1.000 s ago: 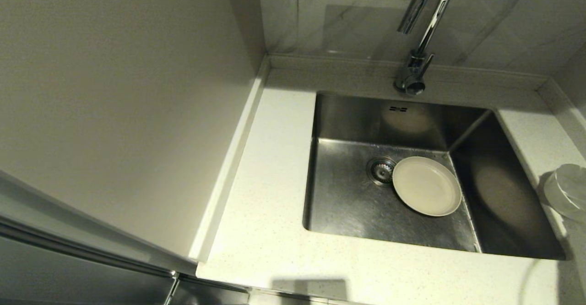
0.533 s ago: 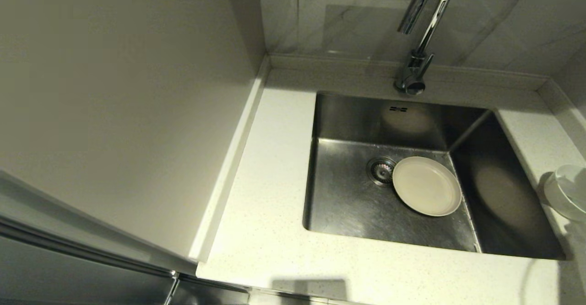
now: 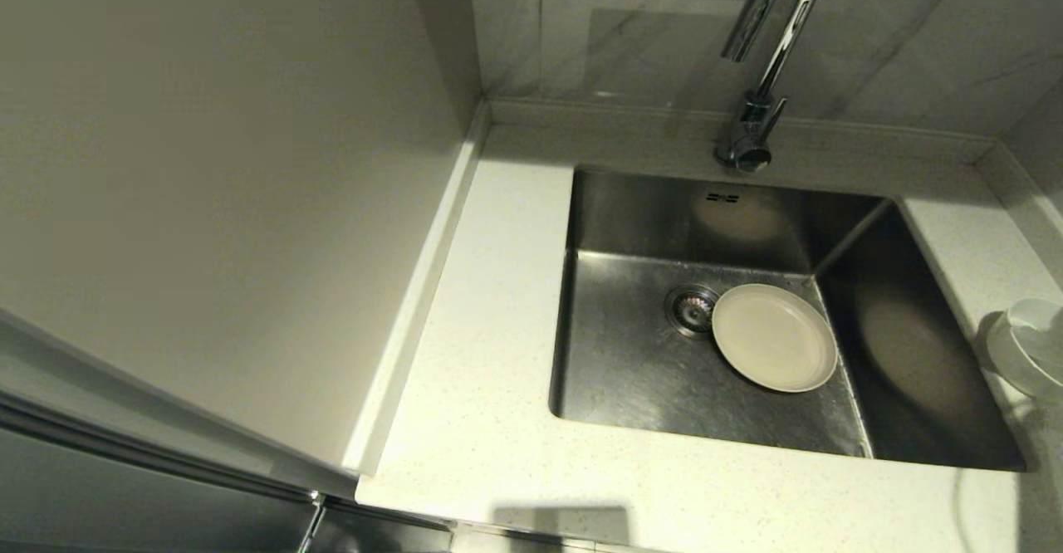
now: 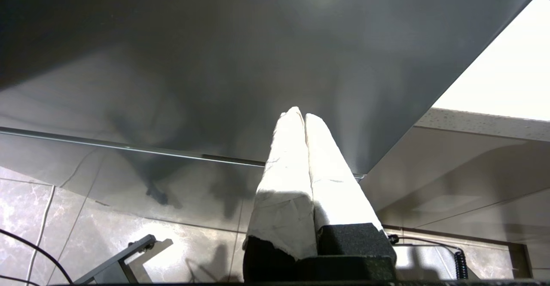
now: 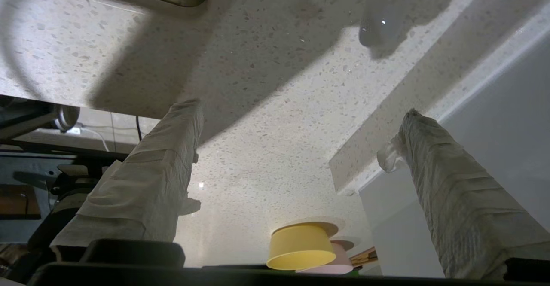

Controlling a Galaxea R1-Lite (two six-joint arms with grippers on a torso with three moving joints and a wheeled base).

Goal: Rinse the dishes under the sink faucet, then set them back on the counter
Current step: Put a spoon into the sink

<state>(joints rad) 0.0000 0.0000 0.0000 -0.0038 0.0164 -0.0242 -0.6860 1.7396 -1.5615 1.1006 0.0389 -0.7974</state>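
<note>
Your plate (image 3: pixel 774 336) is lying flat on the bottom of the sink (image 3: pixel 631 362), right beside the drain (image 3: pixel 691 309) and off to one side of the faucet (image 3: pixel 760 63). The bowl (image 3: pixel 1034 345) sits on the counter (image 3: pixel 490 420) at the sink's right edge; the spoon (image 5: pixel 384 24) is on the counter too, in the right wrist view.

Your right gripper (image 5: pixel 296 148) is spread wide over the counter with nothing between its wrapped fingers (image 5: pixel 172 165). The left gripper (image 4: pixel 300 118) is parked beside the counter, fingers pressed together, empty.

Handling guess: the plate looks like glazed ceramic, so stiff, breakable, and slick once wet. Lying flat on steel, there's little to get under; I'd go for the raised rim, one finger inside, one outside, and tip it up gently. Don't let it clank against the steel.

No brands, labels or writing readable anywhere.
</note>
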